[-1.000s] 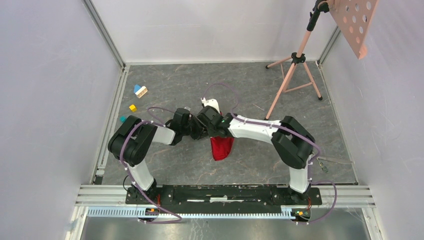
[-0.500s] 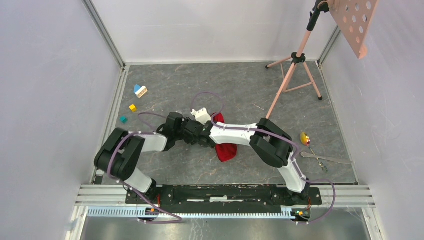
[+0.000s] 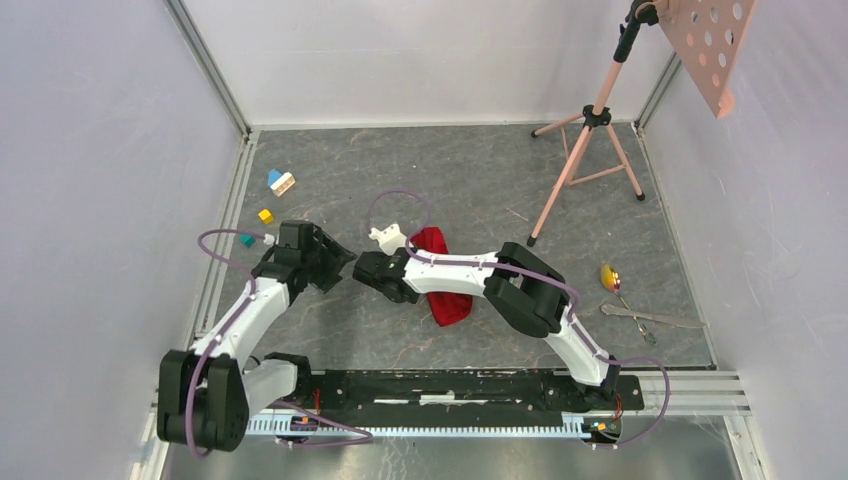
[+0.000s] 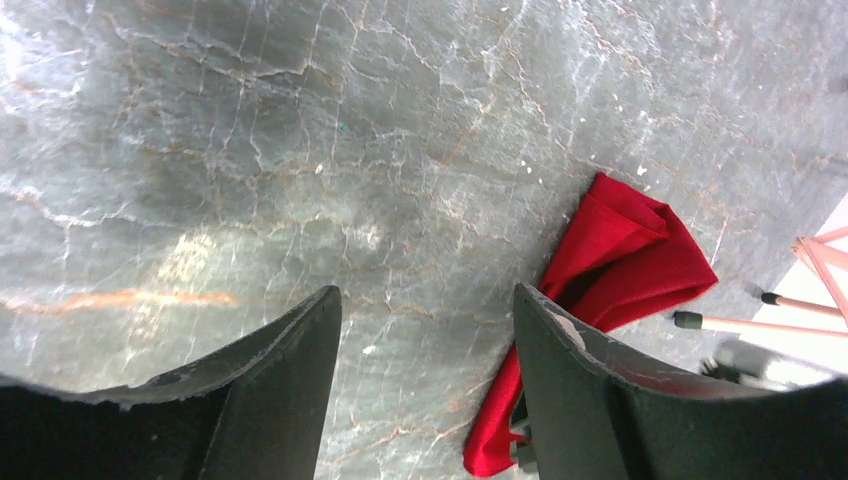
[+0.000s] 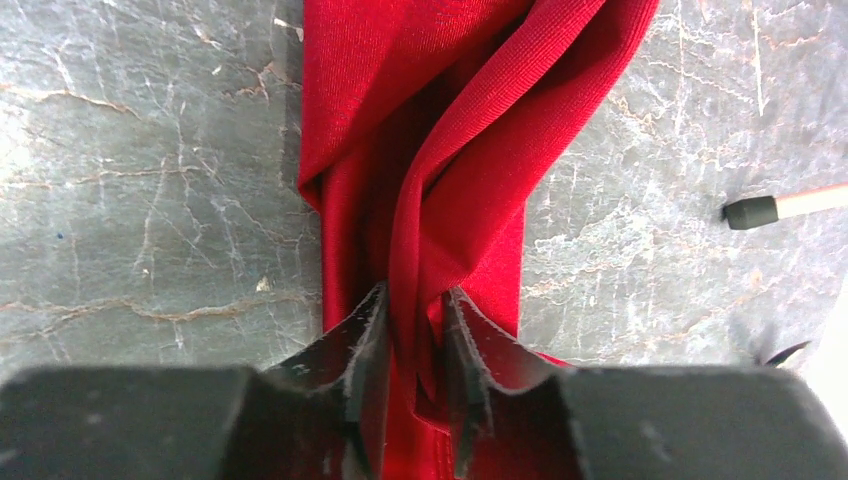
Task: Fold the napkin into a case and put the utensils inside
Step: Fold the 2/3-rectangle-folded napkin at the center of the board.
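The right claw (image 5: 415, 295) sits low on the napkin (image 5: 440, 130). Its fingers (image 5: 372, 330) are a little apart, and a raised ridge of the red cloth stands in the gap and touches both. Whether they pinch it or merely straddle it I cannot tell. From there the napkin runs away from the claw as a long, twisted bundle of folds. It lies on the grey marbled bench (image 3: 480, 170) and is not shaped into a case.

The left claw (image 4: 425, 295) is released, jaws wide with only bare bench between them. It hovers just beside the napkin, on its left in the overhead view, clear of the cloth. In that view the right forearm crosses above the napkin and hides its middle.

Well to the right of the napkin lie the gold spoon (image 3: 609, 276) and, just beside it, the silver pieces (image 3: 650, 318), none touching the cloth. A tripod (image 3: 590, 130) stands beyond the napkin, with one foot near it. Toy blocks (image 3: 281, 182) lie well to the napkin's left.
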